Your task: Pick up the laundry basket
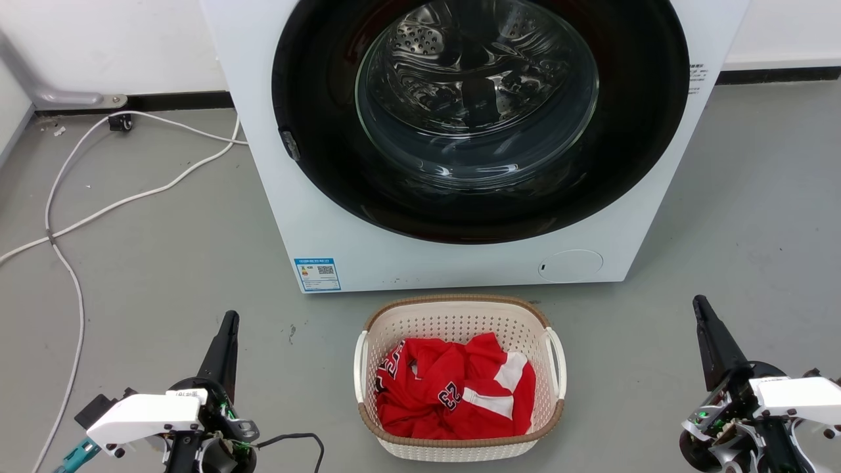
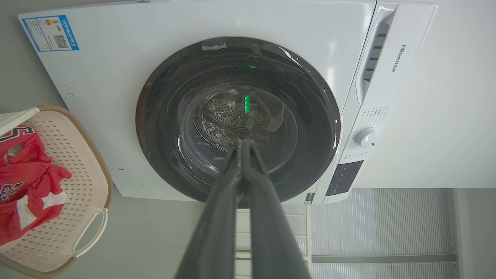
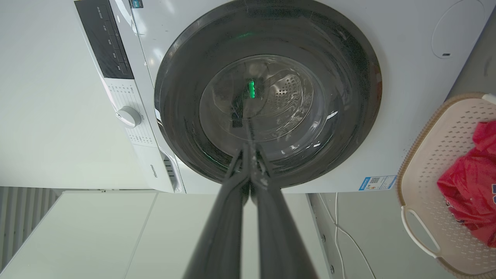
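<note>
The laundry basket [image 1: 460, 322] stands on the grey floor just in front of the washing machine, cream and perforated with a brown rim and a white handle on each side; a red jersey [image 1: 453, 391] lies inside it. My left gripper [image 1: 230, 318] hovers to the basket's left, shut and empty, well apart from the handle. On the other side my right gripper [image 1: 698, 303] is likewise shut with nothing in it. The basket [image 2: 83, 186] sits at the left edge of the left wrist view, and the basket [image 3: 438, 162] at the right edge of the right wrist view.
A white front-loading washing machine [image 1: 315, 217] with a dark round glass door rises right behind the basket. White cables [image 1: 72, 217] trail over the floor at the left. Open floor lies on both sides of the basket.
</note>
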{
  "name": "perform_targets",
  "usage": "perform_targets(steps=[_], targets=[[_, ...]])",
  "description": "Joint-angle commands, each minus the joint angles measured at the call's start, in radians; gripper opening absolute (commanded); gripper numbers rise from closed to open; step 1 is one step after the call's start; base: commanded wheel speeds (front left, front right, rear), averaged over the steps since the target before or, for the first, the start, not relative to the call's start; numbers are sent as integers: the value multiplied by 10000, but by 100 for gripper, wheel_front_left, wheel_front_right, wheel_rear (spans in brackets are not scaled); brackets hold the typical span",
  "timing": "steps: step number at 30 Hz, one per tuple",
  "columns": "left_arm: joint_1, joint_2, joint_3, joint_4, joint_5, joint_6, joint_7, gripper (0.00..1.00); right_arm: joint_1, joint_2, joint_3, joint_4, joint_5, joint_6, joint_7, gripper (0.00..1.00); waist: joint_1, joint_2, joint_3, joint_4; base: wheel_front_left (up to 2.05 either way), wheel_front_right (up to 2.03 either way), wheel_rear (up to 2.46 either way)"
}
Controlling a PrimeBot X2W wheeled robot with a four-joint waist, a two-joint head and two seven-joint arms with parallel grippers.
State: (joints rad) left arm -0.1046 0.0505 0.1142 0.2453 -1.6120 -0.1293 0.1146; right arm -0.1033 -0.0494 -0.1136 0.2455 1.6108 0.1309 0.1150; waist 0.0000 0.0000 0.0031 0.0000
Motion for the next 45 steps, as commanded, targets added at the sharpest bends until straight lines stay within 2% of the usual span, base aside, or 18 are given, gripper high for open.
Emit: perform_targets(steps=[1, 20, 21, 30, 45], targets=[[-83, -6, 14, 6, -21, -49, 21, 0, -108, -16, -5, 2, 44, -3, 16, 0, 0, 0, 0, 0, 0, 0, 0], [-83, -6, 13, 6, -21, -49, 21, 0, -108, -16, -4, 2, 44, -3, 16, 0, 0, 0, 0, 0, 0, 0, 0], [-83, -6, 13, 6, -21, -49, 21, 100, -108, -16, -4, 2, 44, -3, 16, 100, 0, 0, 0, 0, 0, 0, 0], [174, -22, -19, -36, 444, 13, -337, 100, 162, 7, 55, 109, -454, -2, -332, 100, 0, 0, 7, -2, 0, 0, 0], [270, -14, -161, -993, 3293, 343, -1032, 100, 368, 2, 246, -916, -4024, -2, -1028, 100, 0, 0, 49, 19, 0, 0, 0]])
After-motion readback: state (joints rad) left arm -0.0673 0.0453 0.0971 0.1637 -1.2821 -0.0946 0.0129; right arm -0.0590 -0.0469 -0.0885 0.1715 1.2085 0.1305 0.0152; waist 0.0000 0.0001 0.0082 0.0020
